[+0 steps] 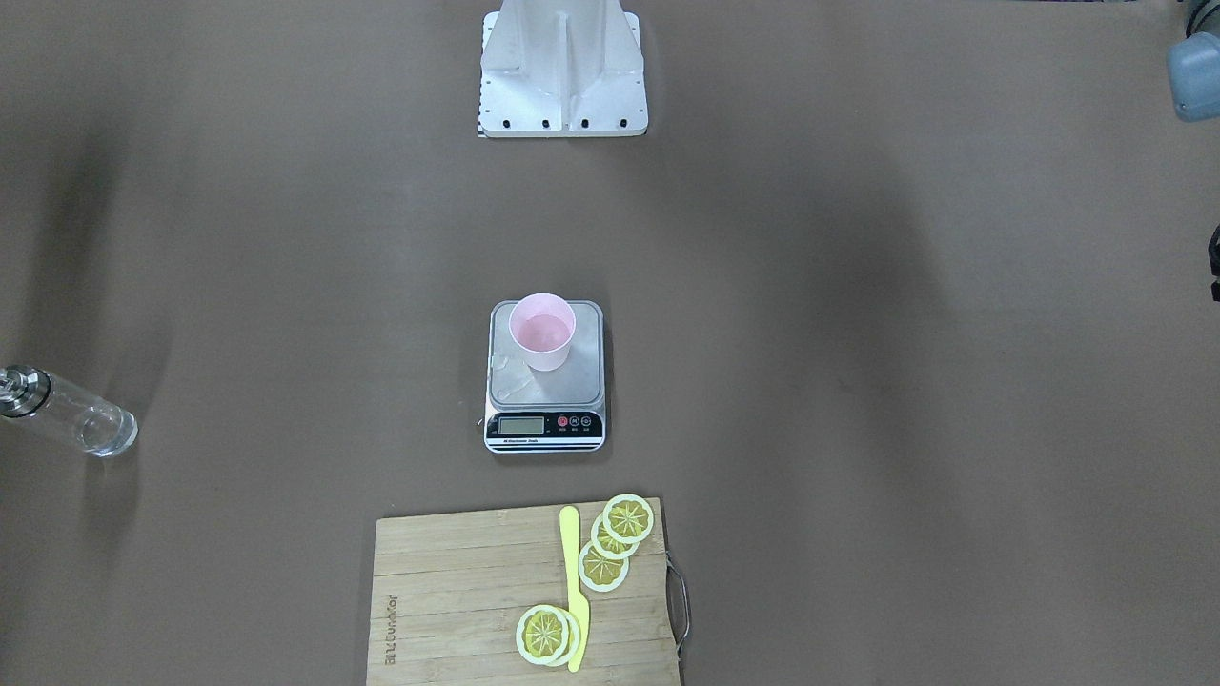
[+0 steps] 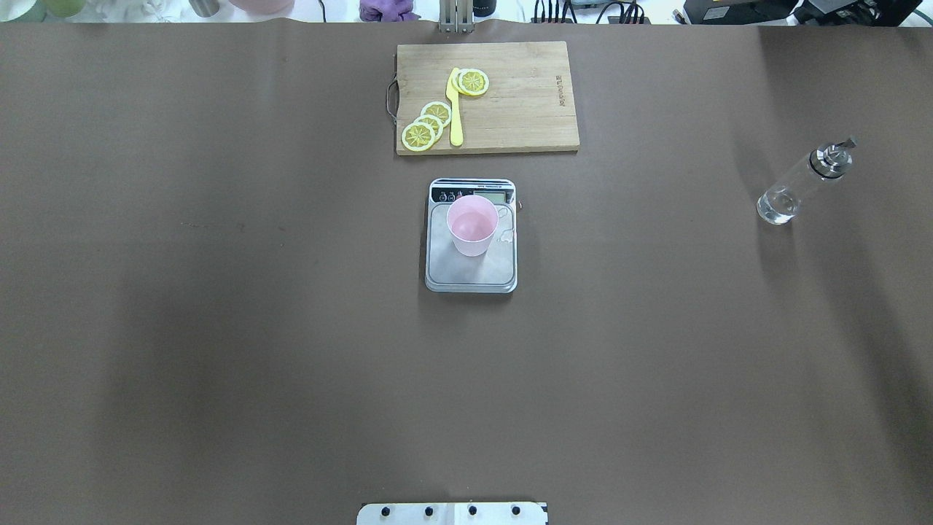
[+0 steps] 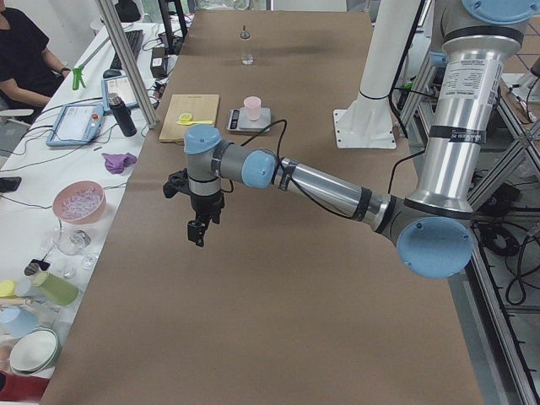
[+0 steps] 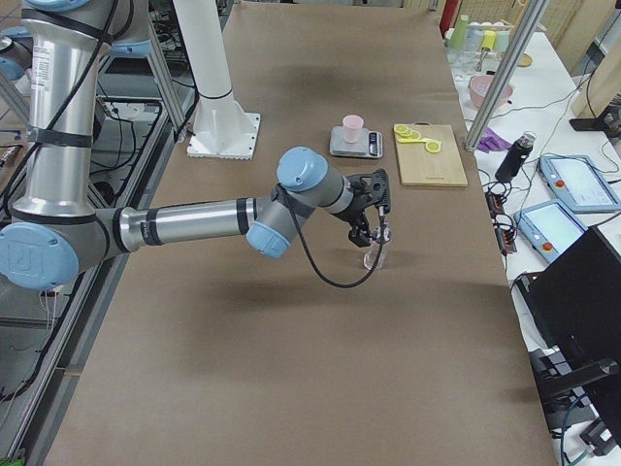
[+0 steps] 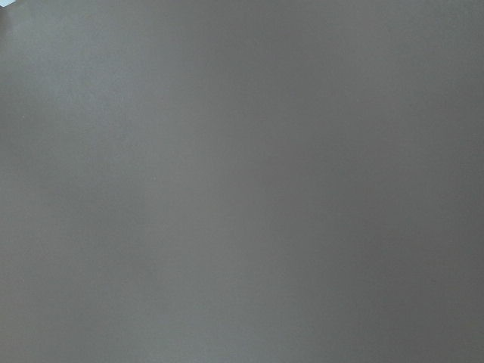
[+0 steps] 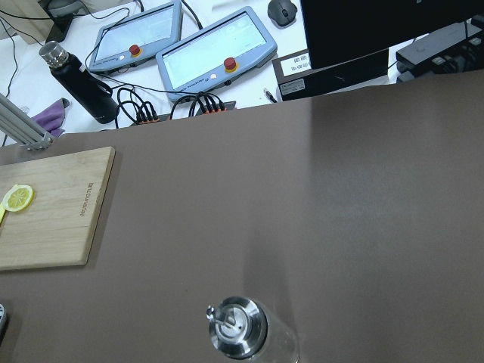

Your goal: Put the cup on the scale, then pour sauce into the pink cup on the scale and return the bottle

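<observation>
The pale pink cup (image 1: 541, 333) stands upright on the steel platform of the scale (image 1: 562, 386) at mid-table; both also show in the overhead view, cup (image 2: 472, 226) on scale (image 2: 466, 275). A wet-looking patch lies on the platform beside the cup. The clear glass bottle (image 2: 798, 186) with its metal spout stands on the table far to the robot's right, a little clear sauce (image 2: 774, 206) at its bottom. My right gripper (image 4: 374, 231) hangs well above the table, off to the side of the bottle (image 4: 374, 256); the right wrist view looks down on the cap (image 6: 237, 327). My left gripper (image 3: 198, 229) hangs over bare table. The left one is open; whether the right is open or shut I cannot tell.
A wooden cutting board (image 2: 525, 95) with lemon slices (image 2: 426, 124) and a yellow knife (image 2: 455, 109) lies just beyond the scale. The robot's white base (image 1: 562, 67) stands behind the scale. Operators' gear and a black flask (image 6: 79, 83) sit past the table's far edge.
</observation>
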`<state>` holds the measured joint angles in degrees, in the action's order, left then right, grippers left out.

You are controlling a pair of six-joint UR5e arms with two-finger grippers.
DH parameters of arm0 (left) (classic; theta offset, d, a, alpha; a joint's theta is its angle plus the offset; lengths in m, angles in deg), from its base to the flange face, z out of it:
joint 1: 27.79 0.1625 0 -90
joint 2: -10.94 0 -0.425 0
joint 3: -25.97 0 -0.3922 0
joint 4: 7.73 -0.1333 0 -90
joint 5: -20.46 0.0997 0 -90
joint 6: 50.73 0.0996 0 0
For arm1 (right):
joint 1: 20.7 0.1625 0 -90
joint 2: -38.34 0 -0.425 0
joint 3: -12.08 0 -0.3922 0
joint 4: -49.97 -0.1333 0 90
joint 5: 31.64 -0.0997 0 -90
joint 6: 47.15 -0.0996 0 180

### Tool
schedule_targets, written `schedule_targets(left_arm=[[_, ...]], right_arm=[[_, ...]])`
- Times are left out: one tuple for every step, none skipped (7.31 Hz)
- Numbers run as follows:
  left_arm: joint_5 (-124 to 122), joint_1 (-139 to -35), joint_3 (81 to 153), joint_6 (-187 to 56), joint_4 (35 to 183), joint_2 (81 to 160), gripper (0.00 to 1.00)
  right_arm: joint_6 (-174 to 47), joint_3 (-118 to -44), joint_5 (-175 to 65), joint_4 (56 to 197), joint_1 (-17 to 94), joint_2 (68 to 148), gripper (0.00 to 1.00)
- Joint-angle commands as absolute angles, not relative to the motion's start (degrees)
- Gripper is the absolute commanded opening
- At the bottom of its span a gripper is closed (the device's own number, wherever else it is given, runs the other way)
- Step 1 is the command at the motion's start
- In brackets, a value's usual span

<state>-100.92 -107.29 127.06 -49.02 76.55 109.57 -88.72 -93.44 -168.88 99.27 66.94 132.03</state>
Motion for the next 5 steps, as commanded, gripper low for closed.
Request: schedule_targets(left_arm=[[-100.92, -108.46, 126.78, -48.97, 76.65, 109.99, 0.99], [-101.0, -111.78, 125.3, -48.62, 76.65, 110.25, 0.99], [-101.79, -117.21, 122.15, -48.35, 76.65, 111.47, 0.99], [-108.49, -121.35, 119.43, -46.52, 76.56, 111.74, 0.99], [-112.74, -125.74, 115.4, -41.29, 76.73, 111.14, 0.99]], right_arm=[[-74.11, -84.48, -173.04, 115.49, 73.05, 120.03, 1.0], [-69.18, -80.33, -172.27, 116.05, 73.77, 118.94, 1.0], [-62.95, -76.72, -172.0, 118.06, 74.21, 119.19, 1.0], [-60.1, -74.69, -171.04, 126.61, 72.48, 119.02, 1.0], [-54.24, -74.67, -167.03, 137.4, 71.94, 118.67, 1.0]])
